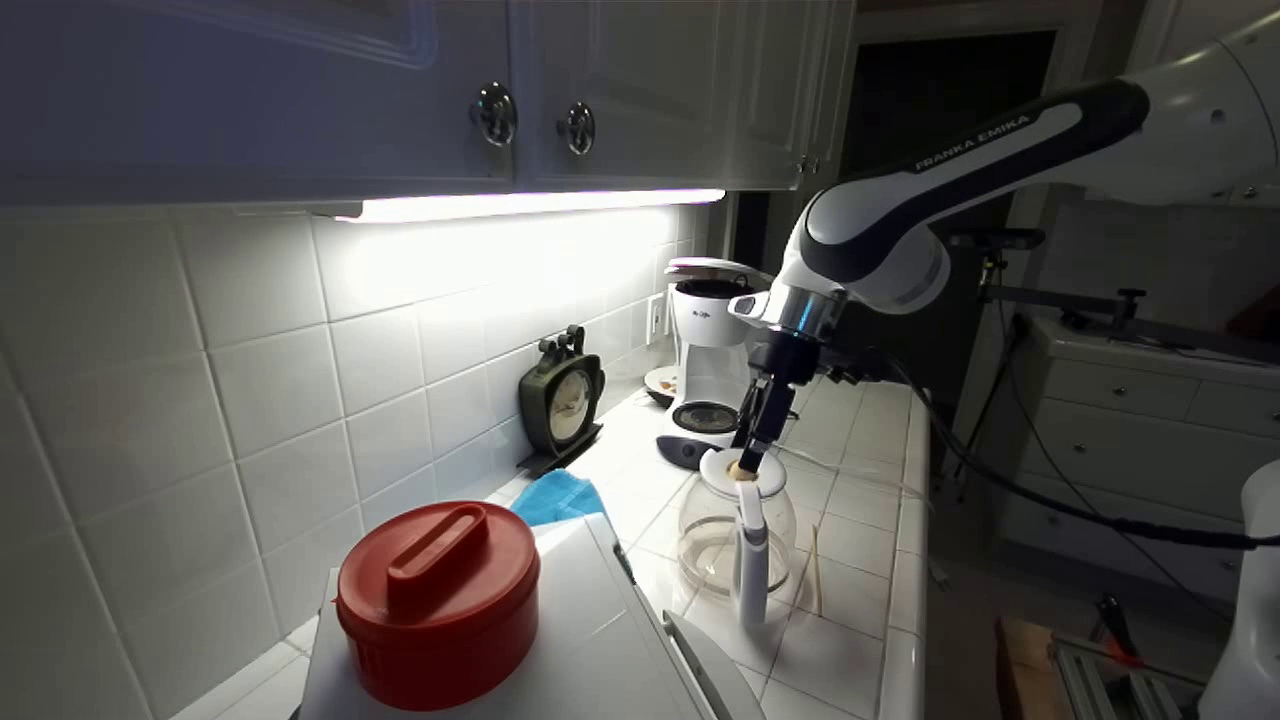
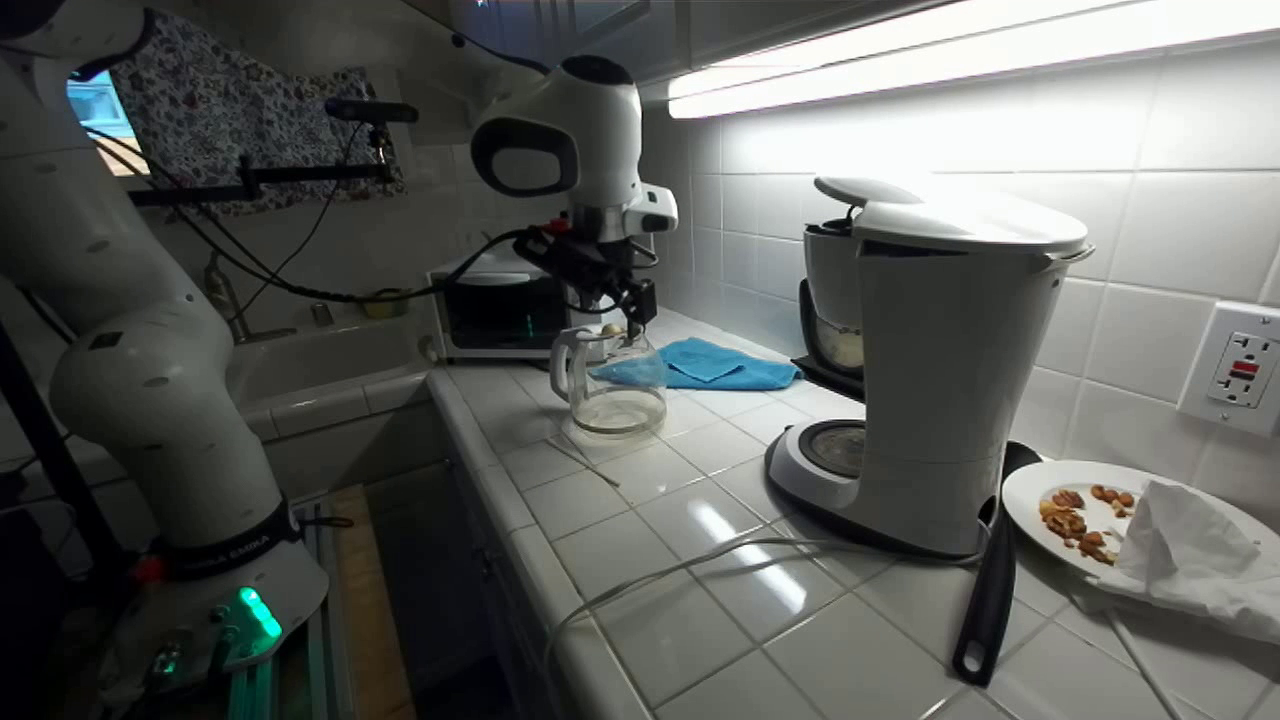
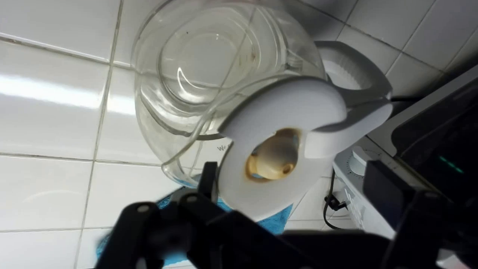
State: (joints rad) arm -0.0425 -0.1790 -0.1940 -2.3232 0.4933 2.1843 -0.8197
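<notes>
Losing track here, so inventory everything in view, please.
Carafe: 1, clear, on counter
Lid: 1, white, on carafe
Stick: count unclear, tan, beside carafe
Oven: 1, white-black, on counter
Cloth: 1, blue, beside oven
Tub: 1, red, on oven
Coffee maker: 1, white, on counter
Cord: 1, pale, across counter
Plate: 1, white, beside coffee maker
Nuts: several, brown, on plate
Paper: 1, white, partly on plate
Long handle: 1, black, beside plate
Dial device: 1, olive, by wall
Cabinets: several, white, overhead
Light: 1, white, under cabinets
Sink: 1, white, near oven
Arm: 1, white-black, over counter
Gripper: 1, black, open at lid
</notes>
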